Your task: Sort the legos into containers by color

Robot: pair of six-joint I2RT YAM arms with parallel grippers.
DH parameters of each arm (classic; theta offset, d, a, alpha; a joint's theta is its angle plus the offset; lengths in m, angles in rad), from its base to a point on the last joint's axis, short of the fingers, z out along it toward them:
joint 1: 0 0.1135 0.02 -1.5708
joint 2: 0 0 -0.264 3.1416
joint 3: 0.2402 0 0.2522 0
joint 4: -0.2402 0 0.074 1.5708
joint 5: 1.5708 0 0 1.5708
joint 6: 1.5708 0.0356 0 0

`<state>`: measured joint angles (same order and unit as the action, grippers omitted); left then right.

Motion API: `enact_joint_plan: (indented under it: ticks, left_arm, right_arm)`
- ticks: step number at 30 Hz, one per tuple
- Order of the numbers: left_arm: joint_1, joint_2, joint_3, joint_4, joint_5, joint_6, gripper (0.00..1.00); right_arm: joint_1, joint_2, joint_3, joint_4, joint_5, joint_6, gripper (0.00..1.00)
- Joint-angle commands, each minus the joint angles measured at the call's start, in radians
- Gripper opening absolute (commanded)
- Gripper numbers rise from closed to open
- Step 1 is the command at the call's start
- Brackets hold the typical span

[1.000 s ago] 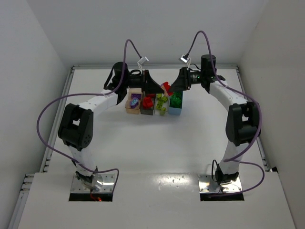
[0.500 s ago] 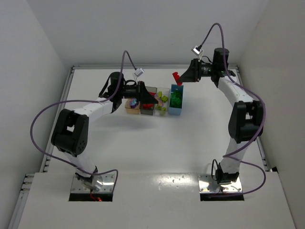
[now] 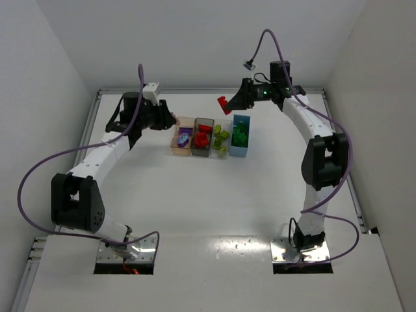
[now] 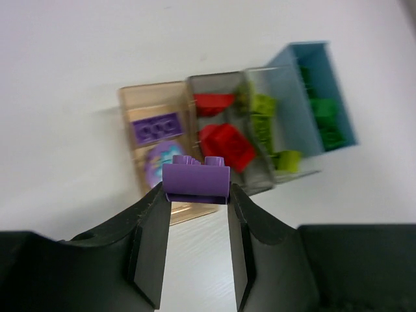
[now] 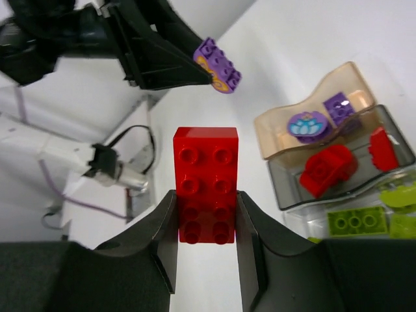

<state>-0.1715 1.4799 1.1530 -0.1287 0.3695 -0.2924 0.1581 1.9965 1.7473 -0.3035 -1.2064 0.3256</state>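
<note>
Four in a row on the bench [image 3: 195,195], upper centre of the overhead view: tan bin [image 3: 184,123], dark grey bin [image 3: 204,121], clear bin [image 3: 221,153], light blue bin [image 3: 238,151], left to right. They hold purple pieces [image 4: 156,128], red pieces [image 4: 226,144], lime pieces [image 4: 263,104] and green pieces [image 4: 325,110] in that order. Left of the row, the left tool [image 4: 196,198] pinches a purple brick [image 4: 196,182]. Higher in the frame than the row, the right tool [image 5: 207,218] grips a red brick [image 5: 207,175], studs showing.
</note>
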Motion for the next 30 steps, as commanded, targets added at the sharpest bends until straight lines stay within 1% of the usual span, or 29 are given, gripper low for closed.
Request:
enact_joint_plan:
  ticks: [1,4,6,10,13,18,20,25,30]
  left_arm:
    - [-0.003,0.002,0.024,-0.101,-0.239,0.095,0.11]
    - [-0.003,0.037,0.059,-0.127,-0.285,0.116,0.12]
    - [-0.003,0.082,0.089,-0.165,-0.285,0.13,0.12]
    - [-0.013,0.129,0.113,-0.175,-0.204,0.121,0.12]
    - [-0.031,0.154,0.122,-0.175,-0.178,0.121,0.12]
    - [-0.063,0.186,0.151,-0.175,-0.178,0.11,0.12]
    - [-0.075,0.195,0.151,-0.175,-0.169,0.11,0.12]
    - [-0.106,0.195,0.139,-0.184,-0.196,0.11,0.12]
    - [-0.115,0.215,0.119,-0.184,-0.205,0.089,0.19]
  right_arm:
    - [0.021,0.019,0.066,-0.117,0.163,-0.123,0.04]
    - [0.032,0.019,0.084,-0.137,0.209,-0.144,0.04]
    - [0.032,0.019,0.084,-0.146,0.22,-0.155,0.04]
    - [0.041,-0.001,0.06,-0.166,0.242,-0.178,0.04]
    - [0.041,-0.013,0.038,-0.19,0.251,-0.217,0.04]
    - [0.041,-0.022,0.018,-0.21,0.26,-0.226,0.04]
    - [0.041,-0.022,0.018,-0.21,0.26,-0.226,0.04]
    - [0.032,-0.041,0.008,-0.22,0.269,-0.244,0.04]
    - [0.023,-0.051,-0.012,-0.229,0.278,-0.253,0.04]
